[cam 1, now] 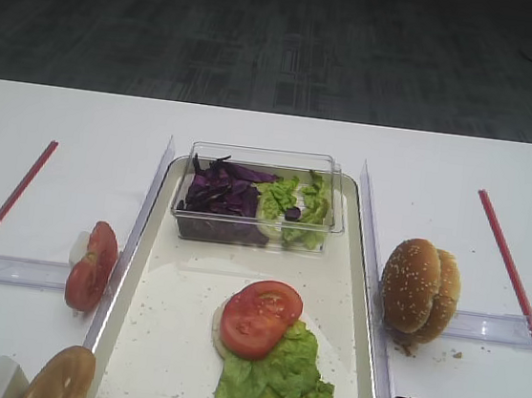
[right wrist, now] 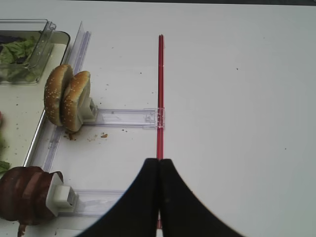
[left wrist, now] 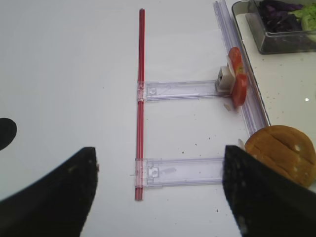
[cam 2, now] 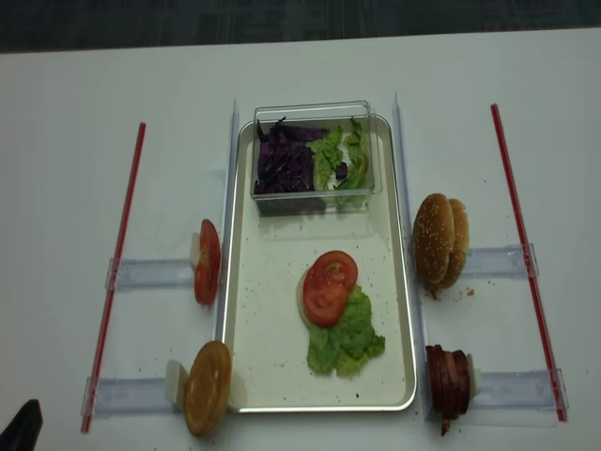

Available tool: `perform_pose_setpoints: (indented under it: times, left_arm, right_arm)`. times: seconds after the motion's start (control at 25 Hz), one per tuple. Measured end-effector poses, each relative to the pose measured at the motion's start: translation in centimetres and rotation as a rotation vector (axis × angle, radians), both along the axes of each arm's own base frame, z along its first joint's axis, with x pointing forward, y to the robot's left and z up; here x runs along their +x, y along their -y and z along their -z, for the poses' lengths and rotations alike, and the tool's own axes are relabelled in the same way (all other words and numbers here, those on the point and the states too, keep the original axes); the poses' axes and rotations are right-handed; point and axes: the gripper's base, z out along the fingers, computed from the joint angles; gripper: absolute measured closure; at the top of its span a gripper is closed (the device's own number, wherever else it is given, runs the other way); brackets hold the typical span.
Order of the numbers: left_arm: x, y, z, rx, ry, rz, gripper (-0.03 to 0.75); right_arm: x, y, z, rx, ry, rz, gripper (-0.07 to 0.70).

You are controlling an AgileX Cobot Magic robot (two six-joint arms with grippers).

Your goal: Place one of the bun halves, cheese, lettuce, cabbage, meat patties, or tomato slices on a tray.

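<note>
1. High view: the tray [cam 1: 366, 268] sits in the middle of the white surface [cam 1: 60, 147]. On its floor lie two tomato slices [cam 1: 259, 317] on a pale round piece, touching a green lettuce [cam 1: 277, 371] leaf. At the far end stands a clear box [cam 1: 257, 219] with purple cabbage [cam 1: 221, 192] on the left and lettuce bits on the right. More tomato slices stand on edge just left of the tray, and bun halves [cam 1: 419, 286] stand to its right.

2. Right wrist view: the right claw [right wrist: 159, 163] is pressed together and holds nothing. It hangs over a red strip [right wrist: 160, 89], well apart from the buns and the meat patties [right wrist: 25, 195].

3. Left wrist view: the left claw [left wrist: 158, 170] is spread wide and empty. It is above the bare surface, with a plain bun at its right side.

4. Second high view: the pile on the tray is small and loose. I think a new piece dropped off-centre could slide off the tomatoes. The standing slices and buns could tip over if a claw bumps their holders [cam 2: 150, 273].
</note>
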Motion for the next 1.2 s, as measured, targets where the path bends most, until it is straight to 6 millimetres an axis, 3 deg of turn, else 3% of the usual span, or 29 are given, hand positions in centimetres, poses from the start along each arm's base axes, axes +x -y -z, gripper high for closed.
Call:
perform_pose_setpoints:
  times: [1.2]
  left_arm:
    - [0.0,0.0,0.0,0.0,0.0,0.0,0.225]
  right_arm:
    - [0.0,0.0,0.0,0.0,0.0,0.0,0.595]
